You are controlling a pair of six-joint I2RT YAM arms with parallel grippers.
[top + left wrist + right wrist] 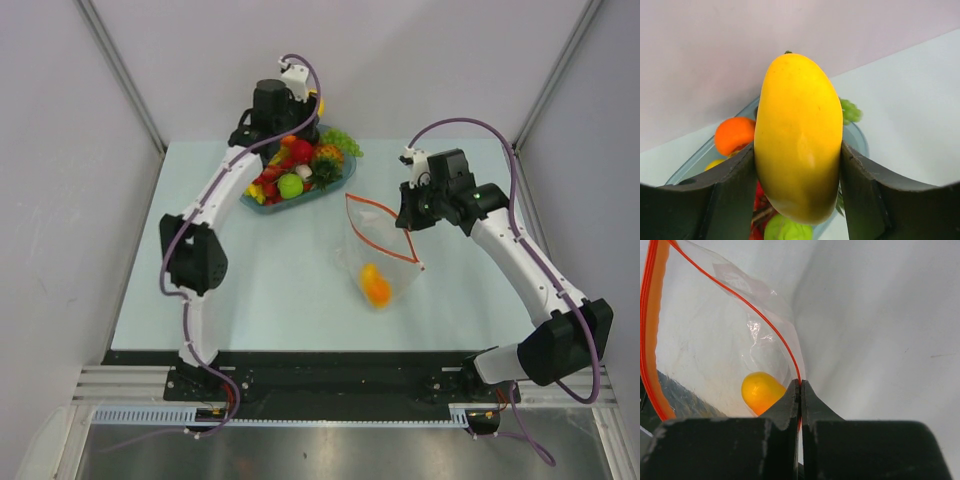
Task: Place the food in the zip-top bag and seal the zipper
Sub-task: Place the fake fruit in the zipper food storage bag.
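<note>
Left gripper [799,167] clamps glossy yellow plastic mango [797,130]. Right gripper [800,389] pinched tight on clear plastic bag [715,335], at its red-orange zipper strip [771,330].

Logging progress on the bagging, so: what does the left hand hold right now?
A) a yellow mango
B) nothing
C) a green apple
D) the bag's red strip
A: in the left wrist view the left hand has its fingers pressed against both sides of a yellow mango; the right hand pinches the zip-top bag at its mouth edge.
</note>
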